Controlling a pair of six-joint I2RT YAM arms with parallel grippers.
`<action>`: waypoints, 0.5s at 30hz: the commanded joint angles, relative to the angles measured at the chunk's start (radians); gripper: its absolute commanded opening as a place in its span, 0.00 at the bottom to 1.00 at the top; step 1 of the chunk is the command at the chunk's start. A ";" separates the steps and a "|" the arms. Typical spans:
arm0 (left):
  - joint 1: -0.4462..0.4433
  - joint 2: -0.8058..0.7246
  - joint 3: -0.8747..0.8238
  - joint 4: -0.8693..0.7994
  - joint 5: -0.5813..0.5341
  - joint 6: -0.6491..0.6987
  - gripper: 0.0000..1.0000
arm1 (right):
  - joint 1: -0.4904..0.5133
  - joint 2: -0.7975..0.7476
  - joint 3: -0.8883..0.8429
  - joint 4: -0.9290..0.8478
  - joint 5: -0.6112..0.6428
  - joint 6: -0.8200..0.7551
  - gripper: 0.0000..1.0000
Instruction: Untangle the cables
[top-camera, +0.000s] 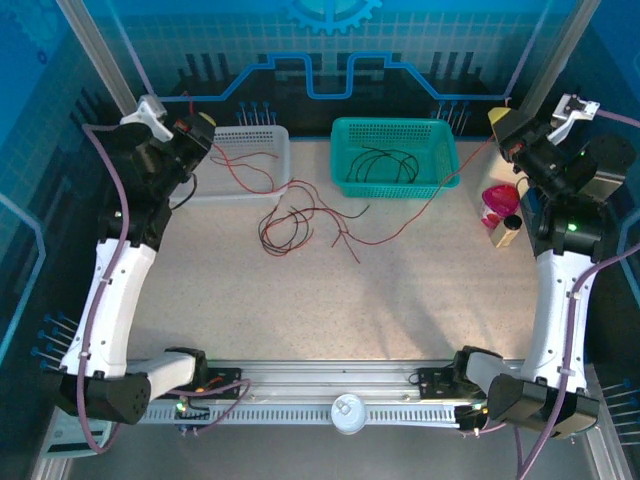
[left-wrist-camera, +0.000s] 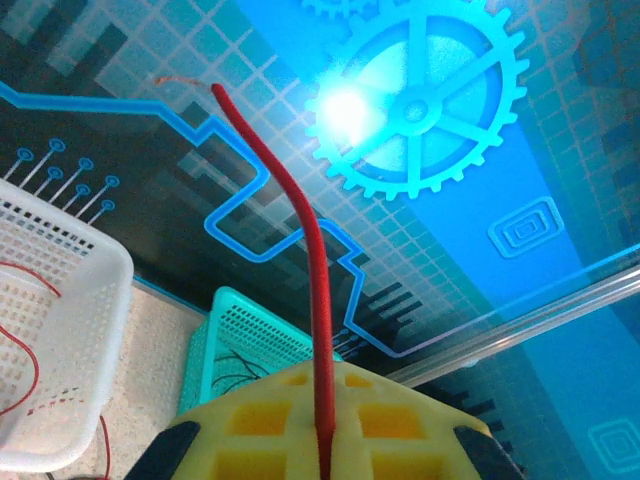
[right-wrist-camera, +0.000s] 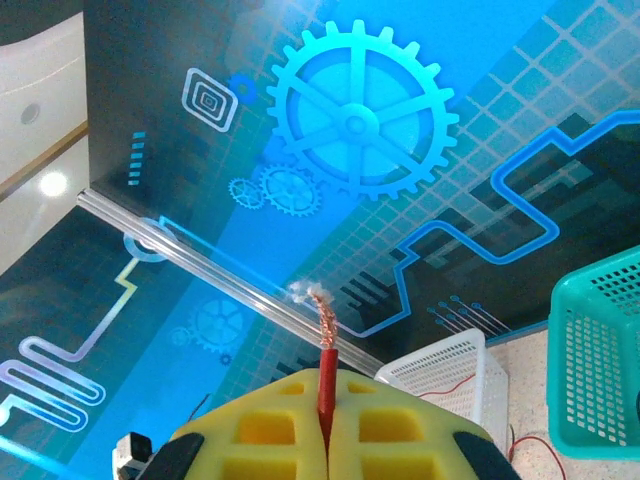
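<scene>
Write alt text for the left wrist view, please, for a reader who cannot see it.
The yellow left pincer is shut on a red cable that rises and bends left before a blue backdrop printed with a gear. Low on the left stand a white basket and a teal basket.

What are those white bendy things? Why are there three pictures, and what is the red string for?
Those are two robot arms with pinching hands called grippers. The big picture looks down from above. The other two come from small cameras, one on each wrist, looking past the yellow fingers. On the table lies a tangle of red and black cables, with a white basket and a teal basket behind it. The left gripper is shut on a red cable. The right gripper is shut on a red cable end with bare copper strands. I cannot tell whether both hold one cable.
</scene>
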 joint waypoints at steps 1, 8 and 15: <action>0.030 -0.016 0.065 -0.014 0.037 0.023 0.00 | -0.011 0.005 0.007 0.049 -0.015 0.032 0.00; 0.077 0.016 0.200 -0.033 0.038 0.040 0.00 | -0.013 0.001 0.033 0.031 -0.007 0.029 0.00; 0.156 0.024 0.302 -0.039 0.007 0.038 0.00 | -0.043 -0.002 0.022 0.019 0.002 0.023 0.00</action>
